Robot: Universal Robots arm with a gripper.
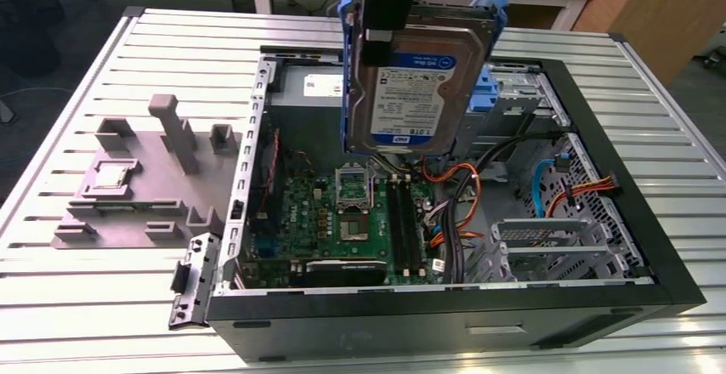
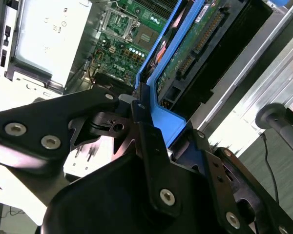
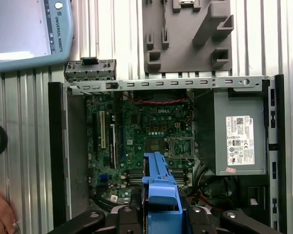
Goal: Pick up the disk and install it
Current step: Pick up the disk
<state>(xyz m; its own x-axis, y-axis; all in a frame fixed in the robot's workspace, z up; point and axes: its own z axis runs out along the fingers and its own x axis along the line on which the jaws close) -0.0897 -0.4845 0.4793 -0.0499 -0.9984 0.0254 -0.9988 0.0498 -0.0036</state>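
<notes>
"Where is the disk [image 1: 417, 85]?"

"Upright in the air above the open computer case [image 1: 454, 327], over the green circuit board [image 1: 329, 221], with its label facing the exterior view."

"And the gripper [image 1: 389, 17]?"

"Its fingers are clamped on the disk's blue bracket, at the upper edge."

"Anything else?"

"A grey holder [image 1: 148, 178] sits on the slatted table [image 1: 91, 306], and there is possibly a hand [image 3: 0, 214] in the first wrist view."

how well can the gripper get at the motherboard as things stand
Probably not directly. The gripper is shut on the disk, which hangs upright above the motherboard, so the disk would meet it first. The computer case lies open, so nothing else seems in the way.
</notes>
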